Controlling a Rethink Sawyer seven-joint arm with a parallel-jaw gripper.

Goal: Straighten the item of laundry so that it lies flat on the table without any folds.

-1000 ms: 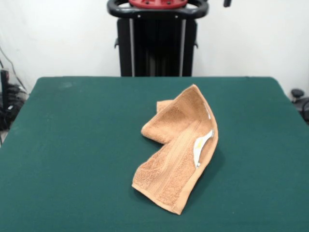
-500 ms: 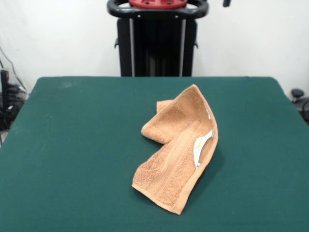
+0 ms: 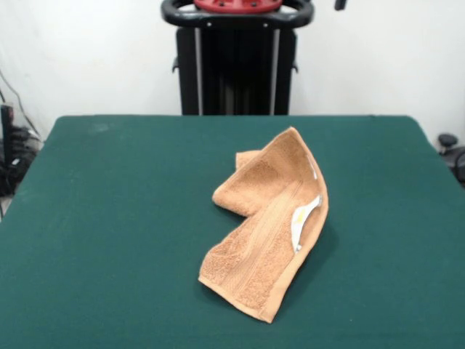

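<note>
The orange-tan towel (image 3: 265,229) lies folded on the green table (image 3: 109,218), a little right of the middle. Its far part is doubled over into a raised peak, with a small corner sticking out behind on the left. The near part lies flat and runs toward the front edge. The white care label (image 3: 303,218) shows on the right fold. A woven band runs lengthwise down the near part. Only a small dark tip of the gripper (image 3: 339,3) shows at the top edge, high above the table and far behind the towel.
The robot's black pedestal (image 3: 236,65) with its red top stands behind the table's far edge. Dark cables and gear (image 3: 11,156) sit off the left side. A dark object (image 3: 452,149) sits off the right side.
</note>
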